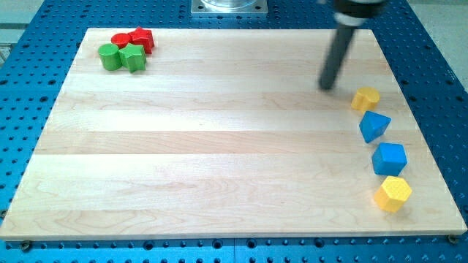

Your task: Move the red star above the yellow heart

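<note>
The red star lies at the view's top left on the wooden board, touching a red round block and a green star, with a green round block nearby. The yellow heart lies near the view's right edge. My tip sweeps fast low over the board just left of and slightly above the yellow heart, far to the right of the red star.
Below the yellow heart, down the right side, lie a blue pointed block, a blue cube and a yellow hexagonal block. A blue perforated table surrounds the board.
</note>
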You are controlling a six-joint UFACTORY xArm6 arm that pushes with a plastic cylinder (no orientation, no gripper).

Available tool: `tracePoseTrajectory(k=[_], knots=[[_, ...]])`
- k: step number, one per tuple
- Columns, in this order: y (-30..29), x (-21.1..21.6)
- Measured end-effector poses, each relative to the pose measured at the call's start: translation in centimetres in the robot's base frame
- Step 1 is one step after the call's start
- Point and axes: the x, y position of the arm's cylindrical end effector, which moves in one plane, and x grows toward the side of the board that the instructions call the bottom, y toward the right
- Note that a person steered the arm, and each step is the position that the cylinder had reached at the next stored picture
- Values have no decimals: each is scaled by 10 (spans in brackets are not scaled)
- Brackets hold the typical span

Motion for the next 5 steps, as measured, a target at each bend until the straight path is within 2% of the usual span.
tracePoseTrajectory(k=[2,3,4,5], knots=[[-290,-12],[-389,-2],[-416,-12],[-395,-37]])
